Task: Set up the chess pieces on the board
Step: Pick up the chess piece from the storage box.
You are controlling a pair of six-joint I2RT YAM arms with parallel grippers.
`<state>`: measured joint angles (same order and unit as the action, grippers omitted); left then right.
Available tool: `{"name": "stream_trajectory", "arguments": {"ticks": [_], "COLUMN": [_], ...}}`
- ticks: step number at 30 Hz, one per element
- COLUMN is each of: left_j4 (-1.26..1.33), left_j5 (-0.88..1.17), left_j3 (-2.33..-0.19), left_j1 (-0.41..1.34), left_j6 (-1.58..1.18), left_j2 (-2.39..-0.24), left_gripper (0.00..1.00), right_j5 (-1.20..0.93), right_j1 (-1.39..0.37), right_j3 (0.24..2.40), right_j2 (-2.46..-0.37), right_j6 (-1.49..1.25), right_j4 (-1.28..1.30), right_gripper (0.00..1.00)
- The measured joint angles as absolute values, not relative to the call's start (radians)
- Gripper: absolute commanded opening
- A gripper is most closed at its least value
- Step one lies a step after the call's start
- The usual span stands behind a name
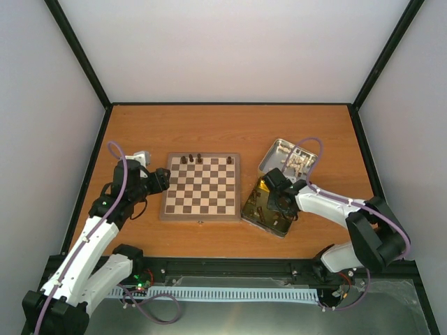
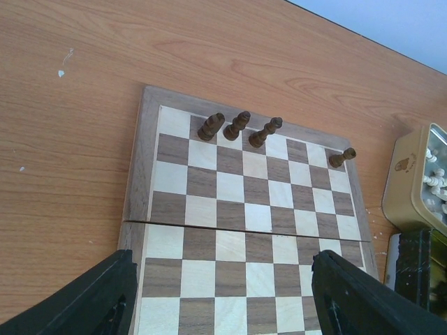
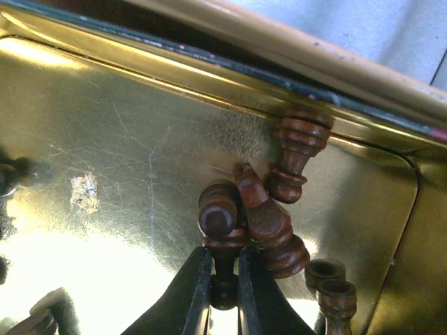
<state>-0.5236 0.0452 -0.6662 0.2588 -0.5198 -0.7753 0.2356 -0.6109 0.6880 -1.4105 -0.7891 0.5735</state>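
Fingers [image 3: 190,300] of the right pincer [image 3: 223,286] are clamping narrowly on the slim stem of a dark brown turned wooden chess piece [image 3: 218,215], low inside the rectangular gold-lined metal tin [image 3: 105,139]. Doing this lift well is probably calling for a slow, straight rise. A second brown piece [image 3: 269,227] is leaning against the held one, and a third [image 3: 299,150] is resting just beyond, against the tin's wall, so any sideways drag is risking a knock. Two more brown pieces [image 3: 332,286] are sitting just beside the fingers on the right.

Further out, the small square wooden chessboard [image 1: 201,187] is lying on the orange-brown wooden table [image 1: 209,129], just left of the tin, with four brown pieces [image 2: 237,125] standing along its far row. The left pincer [image 2: 223,307] is hovering wide and empty over the board's left side, possibly crowding that approach. The tin's lid [image 1: 276,150], holding cream-white pieces [image 1: 297,162], is lying behind the tin.
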Motion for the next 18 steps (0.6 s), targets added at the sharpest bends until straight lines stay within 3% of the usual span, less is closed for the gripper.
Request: {"name": "stream_trajectory", "arguments": {"ticks": [7, 18], "left_j4": [-0.524, -0.516], "left_j5": [0.049, 0.082], "left_j3": [-0.666, -0.664], "left_j1": [0.259, 0.259], "left_j6": [-0.52, -0.517], "left_j2": [-0.775, -0.768], "left_gripper": [0.7, 0.7], "right_j5": [0.211, -0.206], "right_j1": [-0.61, -0.615], "right_j3": [0.716, 0.952], "right_j2": [-1.383, -1.41], "right_j6": [-0.738, -0.577], "right_j4": [0.603, 0.622], "right_gripper": [0.03, 0.03]}}
